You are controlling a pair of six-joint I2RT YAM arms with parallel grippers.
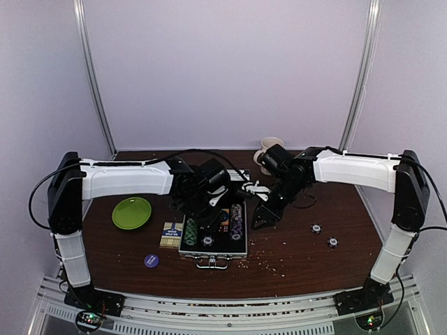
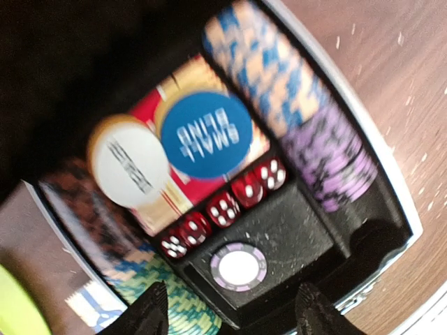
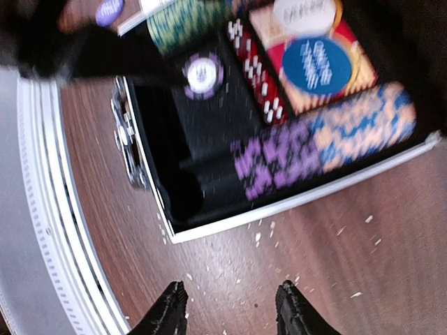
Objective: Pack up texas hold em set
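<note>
Starting at the left, the card deck box (image 1: 171,234) and a purple dealer button (image 1: 151,260) lie outside the briefcase (image 1: 223,254), at its 9 and 8 o'clock. Your left gripper (image 2: 230,310) hangs, jaws apart, over a purple chip (image 2: 239,267); dip carelessly and you could scatter the dice (image 2: 222,209). The right gripper (image 3: 232,307), jaws also apart, hovers over tabletop (image 3: 314,265) at the case's 3 o'clock; two loose chips (image 1: 316,227) beyond risk being forgotten.

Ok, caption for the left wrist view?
Open left pincer over the case, a purple chip lying beside red dice.
</note>
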